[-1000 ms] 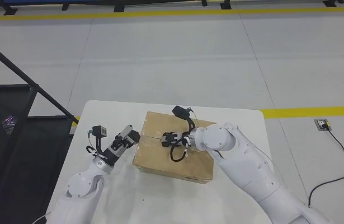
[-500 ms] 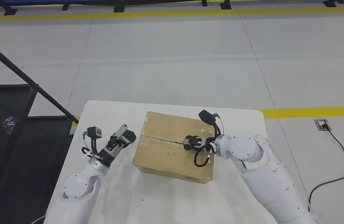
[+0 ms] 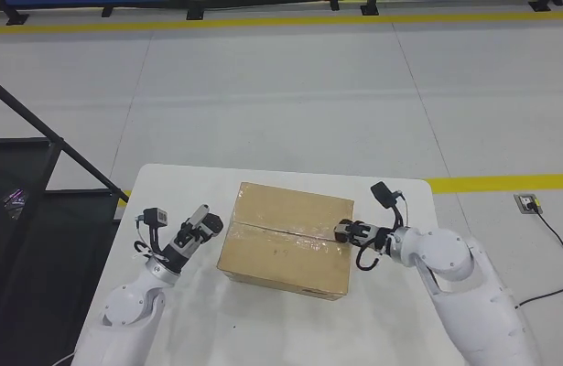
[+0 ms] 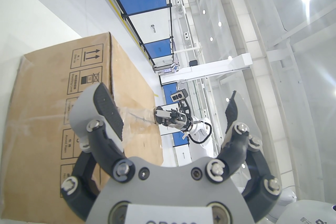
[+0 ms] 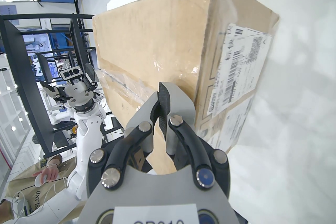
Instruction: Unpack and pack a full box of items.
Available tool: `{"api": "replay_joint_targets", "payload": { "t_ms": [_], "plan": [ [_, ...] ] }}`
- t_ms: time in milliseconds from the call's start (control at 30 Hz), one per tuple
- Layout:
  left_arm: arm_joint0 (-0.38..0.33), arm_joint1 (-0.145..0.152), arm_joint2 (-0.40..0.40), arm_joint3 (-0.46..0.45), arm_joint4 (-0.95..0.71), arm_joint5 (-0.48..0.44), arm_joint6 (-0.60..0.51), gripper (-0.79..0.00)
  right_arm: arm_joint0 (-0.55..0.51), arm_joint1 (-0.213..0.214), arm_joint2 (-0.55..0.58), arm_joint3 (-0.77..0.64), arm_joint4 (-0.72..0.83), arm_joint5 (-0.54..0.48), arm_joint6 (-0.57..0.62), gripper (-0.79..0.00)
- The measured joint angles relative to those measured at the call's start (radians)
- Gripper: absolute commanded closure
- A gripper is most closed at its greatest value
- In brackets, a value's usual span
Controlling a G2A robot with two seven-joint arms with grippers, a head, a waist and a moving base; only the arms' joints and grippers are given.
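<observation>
A closed cardboard box (image 3: pixel 286 240) stands in the middle of the white table, its top seam covered with clear tape (image 5: pixel 126 86). My right gripper (image 3: pixel 343 231) is at the right end of that seam, over the box's edge. It is shut (image 5: pixel 162 93), and I see nothing between the pads. My left gripper (image 3: pixel 208 222) hovers just off the box's left side, open (image 4: pixel 167 93), with nothing in it. The box's printed side face (image 4: pixel 52 109) is close by its finger (image 4: pixel 107 109). The right gripper (image 4: pixel 168 117) also appears far off, at the seam's other end.
The white table (image 3: pixel 263 329) has free room in front of the box and on both sides. A shipping label (image 5: pixel 236 72) covers the box's right end face. A black frame and dark panel (image 3: pixel 34 210) stand beside the table on the left.
My right gripper has slid along the taped seam from the box's middle to its right edge. The left gripper drew back a little from the box's left side, then kept still.
</observation>
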Motion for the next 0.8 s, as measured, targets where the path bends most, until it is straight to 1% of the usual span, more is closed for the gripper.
{"api": "replay_joint_targets", "payload": {
  "t_ms": [167,300,433,533,667,800],
  "plan": [
    [0.005,0.001,-0.006,-0.007,0.002,0.002,-0.001,-0.785,-0.039,0.000,0.017,-0.062,0.051,-0.070,-0.076,0.000],
    [0.010,0.002,-0.006,-0.017,0.008,0.003,-0.001,-0.785,-0.033,-0.008,-0.024,-0.067,0.079,-0.101,-0.111,0.000],
    [0.017,0.003,-0.008,-0.025,0.011,0.002,0.000,-0.785,0.028,-0.022,-0.108,-0.004,0.065,-0.083,-0.106,0.000],
    [0.026,0.003,-0.010,-0.026,0.010,-0.001,0.000,-0.785,0.093,-0.040,-0.185,0.066,0.063,-0.057,-0.099,0.000],
    [0.035,0.003,0.000,-0.026,0.019,0.000,-0.006,-0.785,0.173,-0.069,-0.278,0.157,0.090,-0.055,-0.119,0.000],
    [0.035,0.001,0.012,-0.022,0.023,-0.002,-0.006,-0.785,0.236,-0.099,-0.353,0.216,0.113,-0.053,-0.150,0.000]
  ]
}}
